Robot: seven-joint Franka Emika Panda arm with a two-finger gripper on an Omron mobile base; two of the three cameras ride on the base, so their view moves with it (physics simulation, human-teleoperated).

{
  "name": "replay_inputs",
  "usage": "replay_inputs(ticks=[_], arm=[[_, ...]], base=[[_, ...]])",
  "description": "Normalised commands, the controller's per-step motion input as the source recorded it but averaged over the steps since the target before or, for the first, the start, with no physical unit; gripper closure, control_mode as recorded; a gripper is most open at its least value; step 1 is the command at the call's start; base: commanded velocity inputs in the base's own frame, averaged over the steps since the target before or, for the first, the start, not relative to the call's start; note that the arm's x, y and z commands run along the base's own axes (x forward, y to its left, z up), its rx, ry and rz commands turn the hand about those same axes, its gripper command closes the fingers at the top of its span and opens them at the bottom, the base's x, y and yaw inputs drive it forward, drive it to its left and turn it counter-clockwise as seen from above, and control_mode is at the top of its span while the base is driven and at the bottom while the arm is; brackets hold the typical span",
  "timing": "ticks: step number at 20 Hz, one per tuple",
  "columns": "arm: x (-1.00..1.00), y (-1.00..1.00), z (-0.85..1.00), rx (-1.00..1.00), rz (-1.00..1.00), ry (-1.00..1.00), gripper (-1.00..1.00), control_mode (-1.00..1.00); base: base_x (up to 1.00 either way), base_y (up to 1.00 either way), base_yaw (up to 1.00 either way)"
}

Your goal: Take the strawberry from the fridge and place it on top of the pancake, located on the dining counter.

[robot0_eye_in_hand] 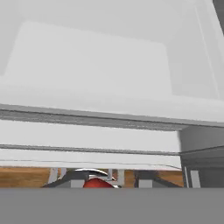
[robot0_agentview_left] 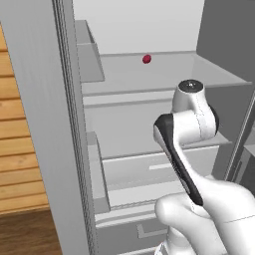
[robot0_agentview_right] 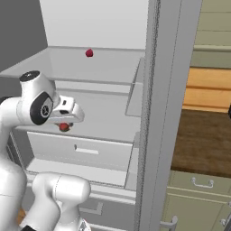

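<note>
The fridge (robot0_agentview_left: 35,99) stood open, and the white arm reached in front of its middle shelf (robot0_agentview_right: 108,117). The tool (robot0_agentview_right: 64,124) looked closed on the strawberry (robot0_agentview_right: 64,128), though only a bit of red showed between the dark tips, so the grip was hard to see. Another small red berry (robot0_agentview_left: 147,59) sat alone on the top shelf (robot0_agentview_left: 164,74), near the back wall.

Both base views facing fridge (robot0_agentview_left: 149,99)

The fridge (robot0_agentview_left: 149,99) stands open, pale grey inside; 1 small dark red strawberry (robot0_agentview_right: 64,127) sits in the claw (robot0_agentview_right: 66,126), above a lower shelf
</note>
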Motion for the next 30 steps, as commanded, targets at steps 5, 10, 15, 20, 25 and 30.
replay_inputs(ticks=[5, 10, 15, 20, 25, 30], arm=[[-0.98, -0.12, 0.53, 0.18, -0.3, 0.0, 1.0, -1.0], [-0.99, 0.02, 0.25, 0.04, 0.01, -0.06, 1.0, -1.0], [-0.28, 0.04, 0.03, -0.06, 0.13, -0.05, 1.0, -1.0], [-0.05, -0.01, 0.0, 0.0, 0.0, 0.0, 1.0, -1.0], [0.0, 0.0, 0.0, 0.0, 0.0, 0.01, 1.0, -1.0], [0.0, 0.0, 0.0, 0.0, 0.0, 0.0, 1.0, -1.0]], base=[[0.0, 0.0, 0.0], [0.0, 0.0, 0.0], [0.0, 0.0, 0.0], [0.0, 0.0, 0.0], [0.0, 0.0, 0.0], [0.0, 0.0, 0.0]])
